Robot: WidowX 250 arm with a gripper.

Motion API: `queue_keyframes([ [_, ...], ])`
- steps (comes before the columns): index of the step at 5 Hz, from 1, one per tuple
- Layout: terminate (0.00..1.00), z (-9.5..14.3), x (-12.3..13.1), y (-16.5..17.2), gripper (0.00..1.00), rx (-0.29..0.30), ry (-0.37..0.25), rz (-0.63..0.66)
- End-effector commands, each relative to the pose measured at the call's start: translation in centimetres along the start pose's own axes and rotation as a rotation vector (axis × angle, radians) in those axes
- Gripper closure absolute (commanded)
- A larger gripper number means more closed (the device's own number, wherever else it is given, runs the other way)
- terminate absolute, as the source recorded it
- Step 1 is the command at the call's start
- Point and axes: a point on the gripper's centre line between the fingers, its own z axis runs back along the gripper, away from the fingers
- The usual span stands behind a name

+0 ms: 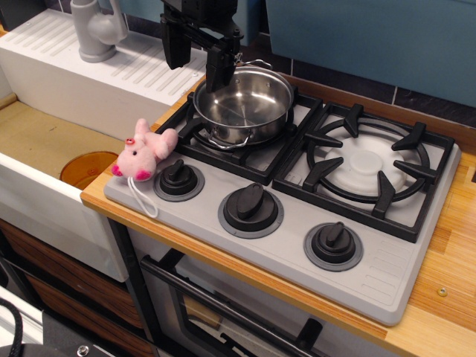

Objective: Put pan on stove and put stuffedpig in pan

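Observation:
The shiny steel pan [245, 105] stands upright on the left burner grate of the grey stove [387, 268]. The pink stuffedpig [143, 152] lies on the stove's front left corner, next to the left knob [179, 179], its white string hanging over the edge. My black gripper [195, 65] hangs open above the pan's back left rim, its two fingers apart and holding nothing. One finger [216, 68] is just over the rim, the other [175, 50] is left of the pan.
A white sink [44, 141] with an orange disc [88, 168] in its basin lies left of the stove. A grey tap [95, 30] stands on the draining board behind. The right burner [368, 165] is bare. Wooden counter [446, 275] borders the stove.

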Motion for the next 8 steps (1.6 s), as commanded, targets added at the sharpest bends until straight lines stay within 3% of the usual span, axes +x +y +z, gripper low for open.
queue_keyframes([
  [1,0.0,3.9,0.8,0.5,0.0,0.049,-0.106,0.009],
  [2,0.0,5.1,-0.9,0.8,0.0,0.014,-0.123,0.047],
  [3,0.0,5.4,-2.4,1.5,0.0,0.028,-0.147,0.059],
  [6,0.0,1.9,-5.6,3.3,0.0,0.061,-0.234,0.029],
  [8,0.0,-0.2,-6.5,2.6,0.0,0.087,-0.24,0.084],
])
